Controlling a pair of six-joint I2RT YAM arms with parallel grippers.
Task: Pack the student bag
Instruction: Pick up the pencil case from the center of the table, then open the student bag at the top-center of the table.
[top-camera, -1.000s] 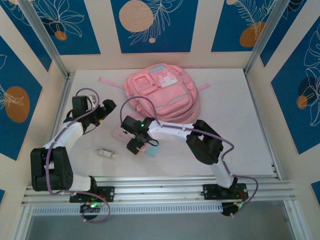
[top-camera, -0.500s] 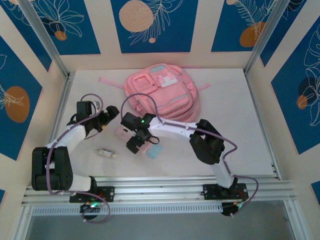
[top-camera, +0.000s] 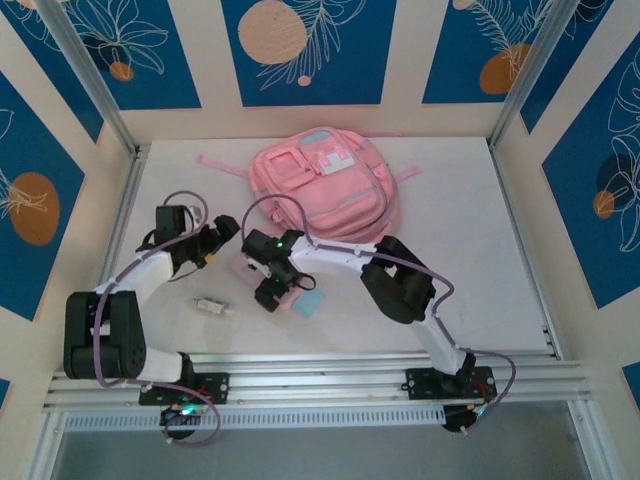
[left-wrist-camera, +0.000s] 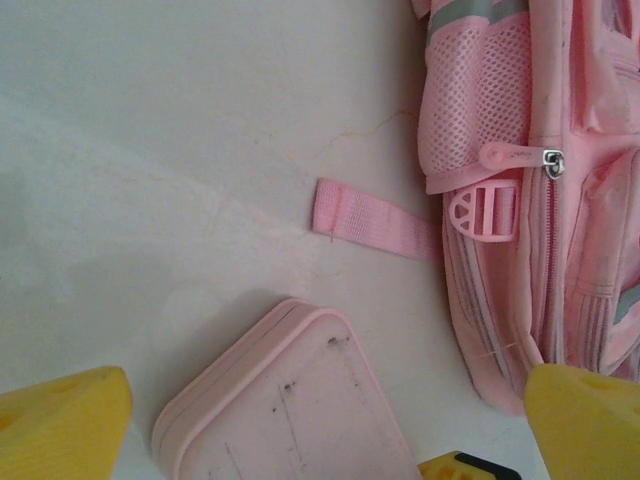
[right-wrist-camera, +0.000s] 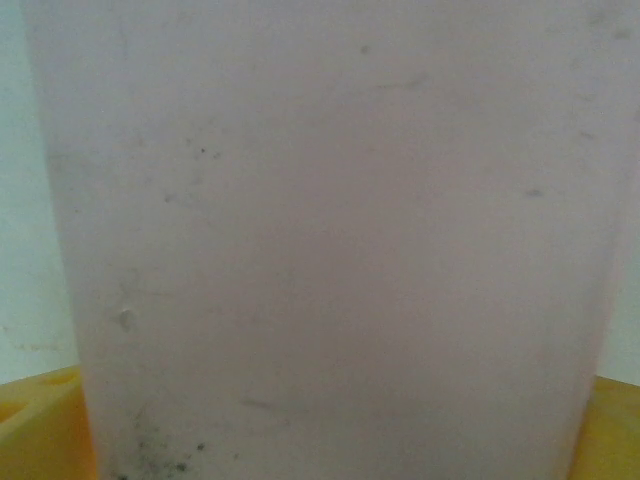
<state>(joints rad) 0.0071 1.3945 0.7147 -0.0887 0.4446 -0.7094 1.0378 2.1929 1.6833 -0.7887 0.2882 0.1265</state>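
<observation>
Pink pencil case (right-wrist-camera: 320, 240) looks framed by the spread right fingers (right-wrist-camera: 40, 425): lower squarely, close across its width, hold the spread left fingers (left-wrist-camera: 60, 425) clear.

Left arm (top-camera: 140, 272): white links, chunky black joints.
Right arm (top-camera: 335, 258): same white and black; small green light (top-camera: 277, 240) at the wrist.
Cables (top-camera: 272, 199): mauve, looping loosely along each arm.
Bases (top-camera: 185, 387): black, at six o'clock.
Fingers (left-wrist-camera: 62, 425): bright yellow, blocky.
</observation>
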